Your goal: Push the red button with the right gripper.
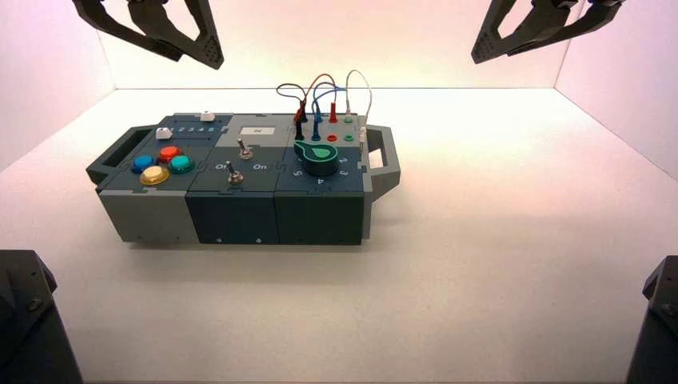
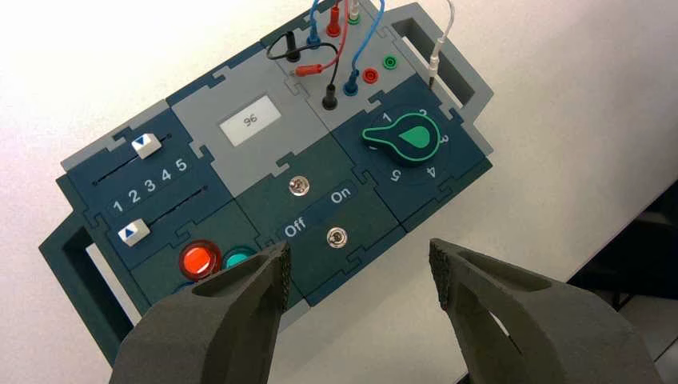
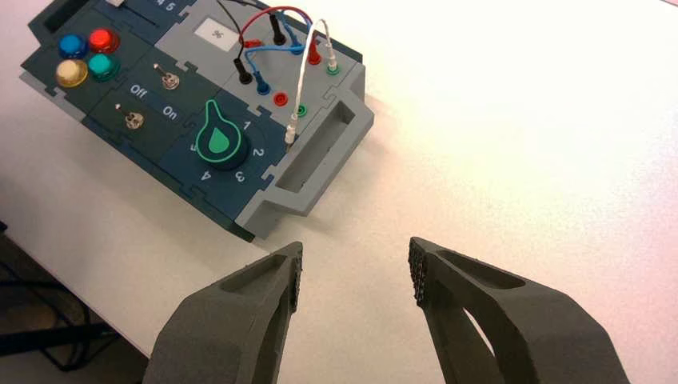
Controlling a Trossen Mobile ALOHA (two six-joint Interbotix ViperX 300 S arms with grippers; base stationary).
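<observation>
The red button (image 1: 169, 153) is the rear one of a cluster of round buttons on the left end of the box (image 1: 240, 204); it also shows in the right wrist view as the red button (image 3: 103, 39) and in the left wrist view as the red button (image 2: 199, 259). My right gripper (image 3: 356, 268) hangs high at the back right, open and empty, far from the box; in the high view the right gripper (image 1: 512, 36) is at the top edge. My left gripper (image 2: 360, 272) is parked high at the back left, open, also seen as the left gripper (image 1: 180, 40).
Blue (image 1: 143, 163), yellow (image 1: 154, 175) and teal (image 1: 181, 164) buttons surround the red one. Two toggle switches (image 1: 235, 174), a green knob (image 1: 317, 156), two white sliders (image 1: 164, 133) and looped wires (image 1: 324, 92) occupy the rest of the box top. Handles (image 1: 384, 156) jut from both ends.
</observation>
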